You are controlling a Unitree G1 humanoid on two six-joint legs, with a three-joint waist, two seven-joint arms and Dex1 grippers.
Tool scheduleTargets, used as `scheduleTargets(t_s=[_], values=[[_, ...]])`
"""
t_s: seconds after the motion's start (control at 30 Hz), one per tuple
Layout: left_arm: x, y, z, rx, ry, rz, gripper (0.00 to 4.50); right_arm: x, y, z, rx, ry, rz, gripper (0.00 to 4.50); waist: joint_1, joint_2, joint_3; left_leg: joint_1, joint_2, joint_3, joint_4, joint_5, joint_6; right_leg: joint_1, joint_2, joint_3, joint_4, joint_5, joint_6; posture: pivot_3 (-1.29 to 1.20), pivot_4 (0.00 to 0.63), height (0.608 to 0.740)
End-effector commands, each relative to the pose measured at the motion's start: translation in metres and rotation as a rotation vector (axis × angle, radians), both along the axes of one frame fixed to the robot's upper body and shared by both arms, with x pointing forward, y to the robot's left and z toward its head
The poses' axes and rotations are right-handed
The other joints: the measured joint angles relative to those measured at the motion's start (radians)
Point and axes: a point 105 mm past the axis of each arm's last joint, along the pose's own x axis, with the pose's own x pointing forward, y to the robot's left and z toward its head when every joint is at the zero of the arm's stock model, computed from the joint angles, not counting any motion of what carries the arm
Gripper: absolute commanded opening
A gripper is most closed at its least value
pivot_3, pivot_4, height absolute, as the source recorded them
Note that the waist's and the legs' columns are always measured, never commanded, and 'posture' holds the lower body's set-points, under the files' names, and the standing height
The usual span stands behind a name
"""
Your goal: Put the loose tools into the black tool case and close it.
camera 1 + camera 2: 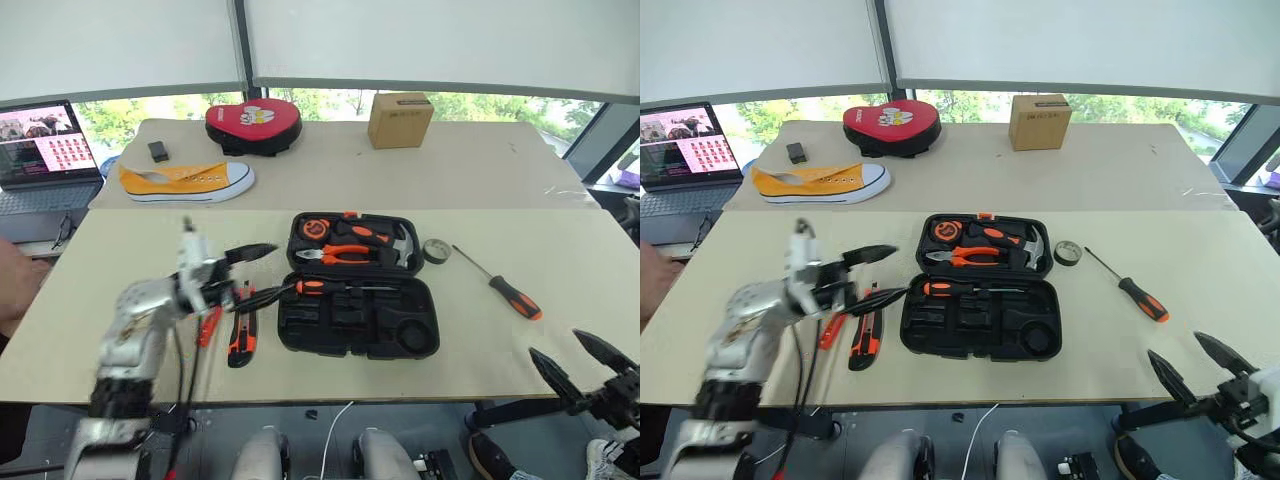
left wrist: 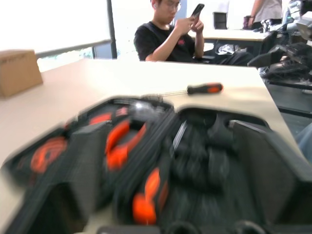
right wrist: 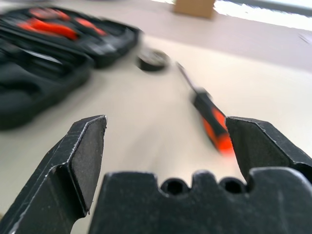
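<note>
The black tool case [image 1: 360, 340] lies open mid-table, with pliers, hammer and tape measure in its far half. One orange-black screwdriver [image 1: 328, 287] rests in the near half's top recess. My left gripper [image 1: 280, 268] hovers at the case's left edge, open and empty. Left of the case lie the utility knife [image 1: 242, 338] and the slim orange tester screwdriver [image 1: 208, 327]. The dark tape roll [image 1: 435, 251] and a second screwdriver [image 1: 505, 288] lie to the case's right. My right gripper [image 1: 556, 345] is open and empty past the table's near right edge, pointing toward that screwdriver [image 3: 209, 122].
On the far table are a yellow shoe [image 1: 185, 180], a red heart-shaped pad [image 1: 253, 125], a cardboard box [image 1: 400, 119] and a small black object [image 1: 158, 151]. A laptop [image 1: 45, 150] stands far left. A seated person [image 2: 170, 34] holds a phone beyond the table.
</note>
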Motion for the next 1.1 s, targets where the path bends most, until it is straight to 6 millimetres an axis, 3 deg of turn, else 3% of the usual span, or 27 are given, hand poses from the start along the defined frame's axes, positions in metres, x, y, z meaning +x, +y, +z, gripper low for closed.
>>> scheduleTargets(t_s=[0.03, 0.13, 0.27, 0.57, 0.67, 0.93, 1.03, 1.1], values=[[-0.016, 0.023, 0.007, 0.002, -0.046, 0.012, 4.47, 0.001, -0.006, 0.014, -0.062, -0.016, 0.008, 4.5, 0.0, 0.0, 0.0, 0.0, 0.0, 0.0, 0.0, 0.0, 0.0, 0.0, -0.001, 0.0, 0.0, 0.0, 0.0, 0.0, 0.15, 0.74], [-0.031, 0.029, 0.003, 0.006, -0.016, -0.013, 4.47, 0.021, -0.01, 0.024, -0.082, 0.028, 0.049, 4.5, -0.003, 0.001, 0.001, 0.002, -0.001, 0.001, 0.0, 0.0, 0.0, 0.003, -0.004, 0.0, -0.001, -0.001, -0.001, 0.0, 0.15, 0.74], [-0.038, 0.017, 0.003, -0.011, 0.011, -0.073, 4.47, 0.058, -0.018, 0.033, -0.144, 0.14, 0.086, 4.5, -0.008, -0.001, 0.002, 0.004, 0.0, 0.005, 0.0, 0.0, 0.002, 0.003, -0.005, 0.002, -0.002, -0.003, -0.005, 0.0, 0.15, 0.74], [-0.042, -0.015, 0.005, -0.024, -0.021, -0.16, 4.47, 0.128, -0.022, 0.017, -0.24, 0.43, 0.151, 4.5, -0.007, 0.0, 0.002, 0.001, -0.001, 0.004, 0.0, 0.0, 0.002, 0.001, -0.002, 0.001, -0.002, 0.0, 0.0, 0.0, 0.15, 0.74], [-0.043, -0.018, 0.004, -0.02, -0.021, -0.164, 4.5, 0.142, -0.02, 0.015, -0.244, 0.455, 0.164, 3.85, -0.009, 0.0, 0.002, 0.0, -0.002, 0.004, -0.001, 0.0, 0.003, 0.0, -0.002, 0.002, -0.002, 0.0, 0.001, 0.0, 0.15, 0.74], [-0.045, -0.02, 0.005, -0.02, -0.021, -0.171, 4.5, 0.15, -0.022, 0.018, -0.254, 0.459, 0.177, 1.03, -0.006, 0.0, 0.003, -0.001, -0.002, 0.004, -0.001, 0.0, 0.003, 0.0, -0.003, 0.001, -0.002, 0.001, 0.001, 0.0, 0.15, 0.74], [-0.044, -0.019, 0.009, -0.032, -0.03, -0.161, 4.5, 0.15, -0.03, 0.032, -0.273, 0.403, 0.15, 0.98, -0.008, 0.001, 0.003, -0.001, -0.002, 0.004, -0.001, 0.0, 0.003, 0.0, -0.002, 0.001, -0.002, 0.001, 0.002, 0.0, 0.15, 0.74], [-0.039, -0.018, 0.015, -0.074, -0.04, -0.129, 4.5, 0.154, -0.03, 0.052, -0.302, 0.305, 0.144, 0.98, -0.008, 0.001, 0.003, -0.001, -0.002, 0.004, -0.001, 0.0, 0.003, -0.001, -0.002, 0.001, -0.002, 0.001, 0.002, 0.0, 0.15, 0.74]])
